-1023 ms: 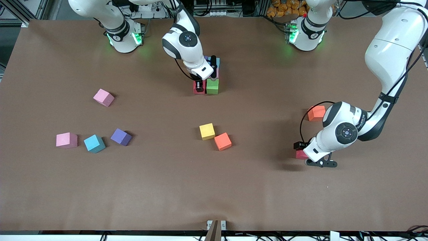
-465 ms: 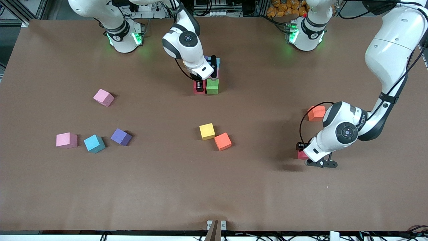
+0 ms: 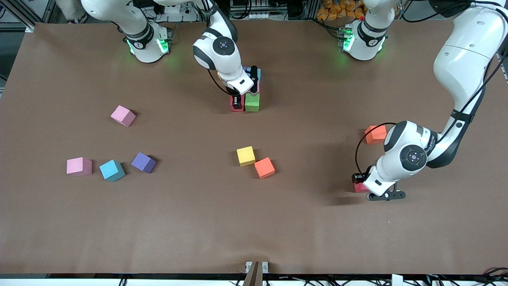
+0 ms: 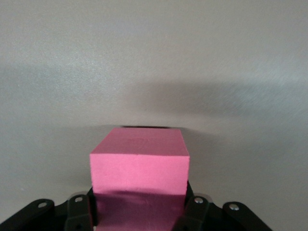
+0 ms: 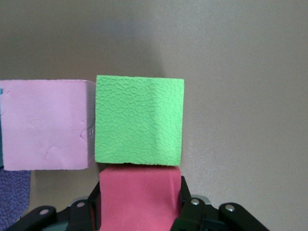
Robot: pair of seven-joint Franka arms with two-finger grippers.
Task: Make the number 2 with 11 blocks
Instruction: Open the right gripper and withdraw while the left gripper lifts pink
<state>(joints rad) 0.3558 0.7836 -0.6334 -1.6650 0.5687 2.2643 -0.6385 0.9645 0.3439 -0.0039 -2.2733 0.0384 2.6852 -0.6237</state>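
**Left arm lifts a cube; right arm is at the unfinished digit**

At 4 o'clock on the table, the left gripper [image 3: 363, 186] is clamped on the near red block [image 4: 138, 163], which is low over the table. In my judgement it should lift straight up, keep the cube square, pass clear of the orange block [image 3: 375, 134] at its 1 o'clock, and set it flush. Loose blocks: one yellow block [image 3: 245, 155], a second orange block [image 3: 264, 167], one light blue block [image 3: 112, 170], one purple block [image 3: 143, 162], and two pink blocks [image 3: 79, 166] [image 3: 123, 115]. At 12 o'clock, the right gripper [image 3: 237, 102] straddles the far red block [image 5: 139, 192]; whether it grips cannot be told. The number 2 [image 3: 258, 74] shows at least five cubes, with the green block [image 3: 252, 102] touching that red one.
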